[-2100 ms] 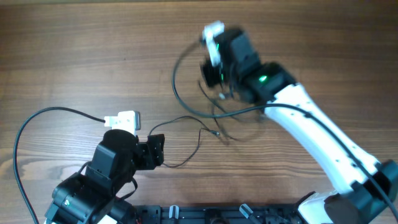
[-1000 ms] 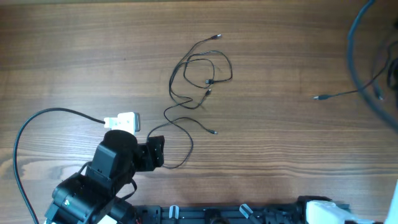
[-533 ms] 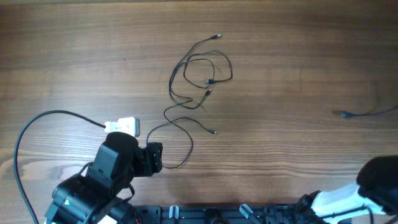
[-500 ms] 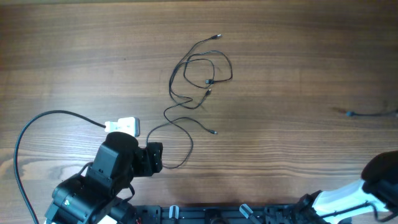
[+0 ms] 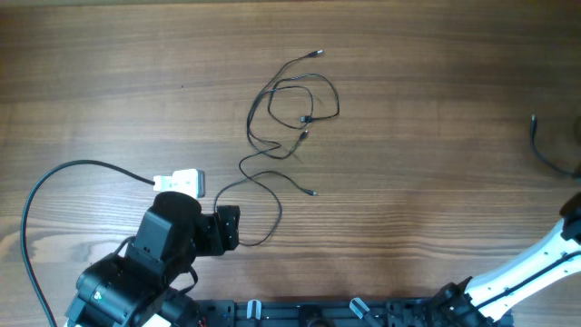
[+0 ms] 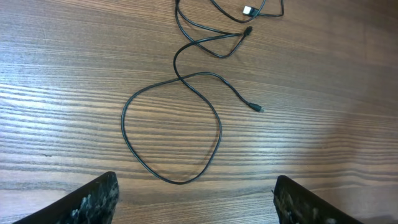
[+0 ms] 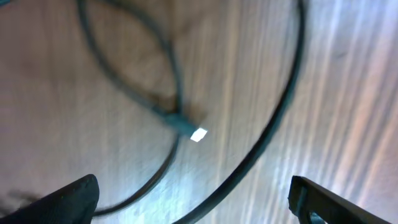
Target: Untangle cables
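The cables [image 5: 292, 102] are thin black wires lying in a loose tangle at the table's middle. One long loop [image 5: 272, 213] trails down toward my left gripper [image 5: 229, 227]. In the left wrist view that loop [image 6: 171, 134] lies just ahead of my open left gripper [image 6: 196, 180], and nothing sits between the fingers. A small plug tip [image 6: 257, 109] ends one strand. Another black cable [image 5: 537, 145] curls at the table's right edge. The right wrist view is blurred: my right gripper [image 7: 194, 182] stands open above a thin cable with a bright plug tip [image 7: 198, 134].
The left arm's thicker black camera lead [image 5: 41, 195] arcs over the table at the left. The right arm's white link [image 5: 526, 272] crosses the bottom right corner. A thicker dark lead [image 7: 277, 115] sweeps across the right wrist view.
The right arm has swung off to the right, dragging one cable to the table's right edge. The middle tangle lies still. The left gripper has barely shifted.
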Tool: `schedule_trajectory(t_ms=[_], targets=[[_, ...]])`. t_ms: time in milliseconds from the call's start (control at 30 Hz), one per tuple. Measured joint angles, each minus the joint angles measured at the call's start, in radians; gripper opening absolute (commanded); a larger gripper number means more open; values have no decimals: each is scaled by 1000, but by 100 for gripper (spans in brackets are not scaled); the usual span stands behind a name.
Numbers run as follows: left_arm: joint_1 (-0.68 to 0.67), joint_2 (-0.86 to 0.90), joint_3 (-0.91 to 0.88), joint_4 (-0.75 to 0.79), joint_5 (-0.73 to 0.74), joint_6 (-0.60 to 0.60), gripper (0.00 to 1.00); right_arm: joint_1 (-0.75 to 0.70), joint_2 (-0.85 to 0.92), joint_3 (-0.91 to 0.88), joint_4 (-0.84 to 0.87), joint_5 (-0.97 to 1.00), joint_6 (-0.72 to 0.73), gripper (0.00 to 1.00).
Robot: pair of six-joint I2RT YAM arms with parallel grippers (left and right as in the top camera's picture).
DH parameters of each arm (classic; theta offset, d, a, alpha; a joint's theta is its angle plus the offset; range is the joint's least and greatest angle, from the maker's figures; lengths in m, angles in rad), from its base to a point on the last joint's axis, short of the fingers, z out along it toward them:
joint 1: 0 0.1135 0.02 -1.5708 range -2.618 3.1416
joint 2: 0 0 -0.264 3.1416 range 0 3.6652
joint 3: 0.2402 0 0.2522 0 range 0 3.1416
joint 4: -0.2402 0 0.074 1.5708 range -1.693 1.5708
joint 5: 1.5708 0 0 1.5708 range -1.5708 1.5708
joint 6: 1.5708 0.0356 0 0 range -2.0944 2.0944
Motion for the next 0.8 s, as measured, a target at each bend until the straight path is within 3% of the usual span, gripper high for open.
schedule_trajectory(t_ms=[100,267,467,533,567,633,700,800], targets=[[0,0,0,0,5,0,82,60,0,0,-50,-44,-18,100],[0,0,0,0,14,0,83,162,0,0,-216,90,270,100],[0,0,0,0,14,0,84,182,0,0,-156,218,443,100],[0,0,0,-1,14,0,85,193,0,-5,14,205,317,100],[0,0,0,0,14,0,84,201,0,-5,141,142,152,100],[0,1,0,0,14,0,85,221,0,-5,223,-61,-110,99],[0,1,0,1,15,0,85,250,0,-6,279,-250,-242,100],[0,1,0,0,15,0,86,306,0,-6,305,-339,-288,100]])
